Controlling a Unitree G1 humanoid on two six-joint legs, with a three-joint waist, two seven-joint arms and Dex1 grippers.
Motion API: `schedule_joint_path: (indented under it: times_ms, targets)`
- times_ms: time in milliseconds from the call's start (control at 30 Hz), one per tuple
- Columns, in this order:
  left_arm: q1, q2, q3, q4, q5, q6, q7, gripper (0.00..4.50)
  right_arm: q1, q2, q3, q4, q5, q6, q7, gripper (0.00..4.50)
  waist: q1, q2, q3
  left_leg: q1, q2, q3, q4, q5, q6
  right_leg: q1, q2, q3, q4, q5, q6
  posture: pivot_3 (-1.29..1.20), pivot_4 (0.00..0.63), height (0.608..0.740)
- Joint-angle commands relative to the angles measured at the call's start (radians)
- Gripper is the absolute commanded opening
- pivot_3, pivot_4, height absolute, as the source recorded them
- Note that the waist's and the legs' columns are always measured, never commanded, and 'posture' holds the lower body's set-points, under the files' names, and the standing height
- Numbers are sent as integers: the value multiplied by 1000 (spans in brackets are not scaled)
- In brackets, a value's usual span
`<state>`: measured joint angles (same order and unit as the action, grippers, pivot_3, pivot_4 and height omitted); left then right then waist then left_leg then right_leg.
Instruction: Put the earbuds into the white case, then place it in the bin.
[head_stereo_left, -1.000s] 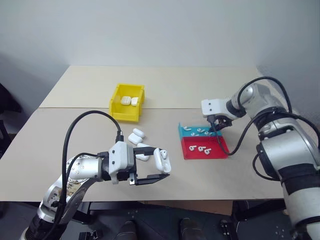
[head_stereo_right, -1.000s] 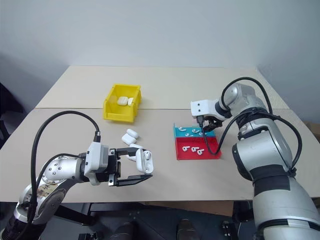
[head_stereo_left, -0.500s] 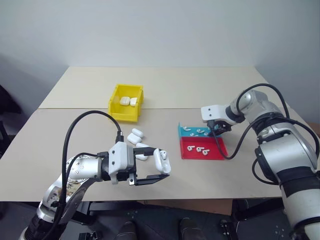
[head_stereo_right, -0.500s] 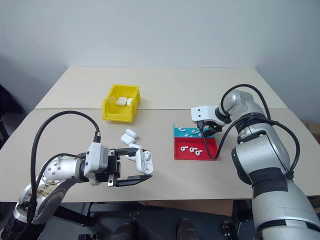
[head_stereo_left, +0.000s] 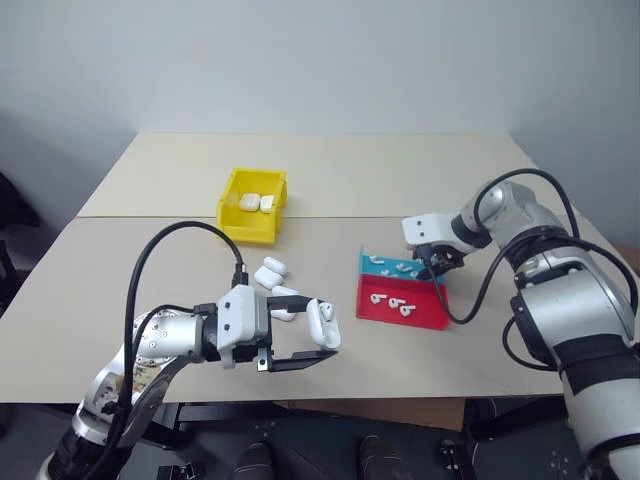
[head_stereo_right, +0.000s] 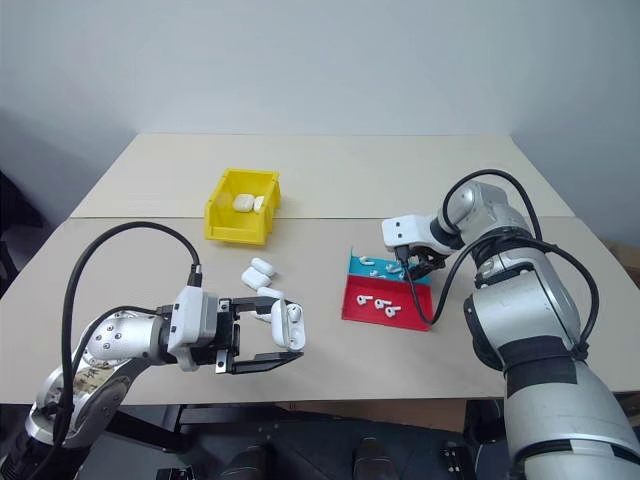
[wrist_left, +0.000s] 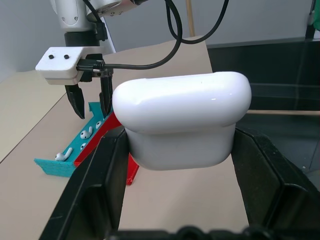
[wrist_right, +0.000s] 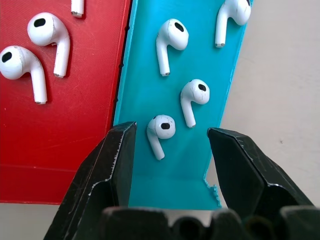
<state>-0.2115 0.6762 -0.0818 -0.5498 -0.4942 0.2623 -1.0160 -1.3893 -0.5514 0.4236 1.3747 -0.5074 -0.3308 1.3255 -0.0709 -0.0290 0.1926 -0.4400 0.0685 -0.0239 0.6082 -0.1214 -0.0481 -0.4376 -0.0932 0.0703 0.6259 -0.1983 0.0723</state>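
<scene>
Right wrist view: hand open over earbuds.

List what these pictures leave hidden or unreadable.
- White case in the left gripper: in the left wrist view its lower part sits hidden between the fingers; whether the lid is ajar cannot be told.
- Cases inside the yellow bin: too small in the head views to count surely.
- Red and teal tray: cut off by the edges of the right wrist view, so its earbuds cannot be fully counted under the right gripper.
</scene>
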Motion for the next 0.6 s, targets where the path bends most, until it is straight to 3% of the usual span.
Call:
schedule_joint_path:
  times_ms: [33, 600]
  targets:
    - [-18, 3, 11, -5, 8, -27, -5, 2815, -3, -14, -8, -8, -5, 33, -12, 2861, 0, 0, 0, 0, 0, 0, 0, 0, 0, 0, 0, 0, 0, 0, 0, 0, 150, 740]
    - [-4, 3, 16, -6, 25, -34, -4, 2815, 13, -10, -17, -6, -14, 31, -30, 2861, 0, 0, 0, 0, 0, 0, 0, 0, 0, 0, 0, 0, 0, 0, 0, 0, 150, 740]
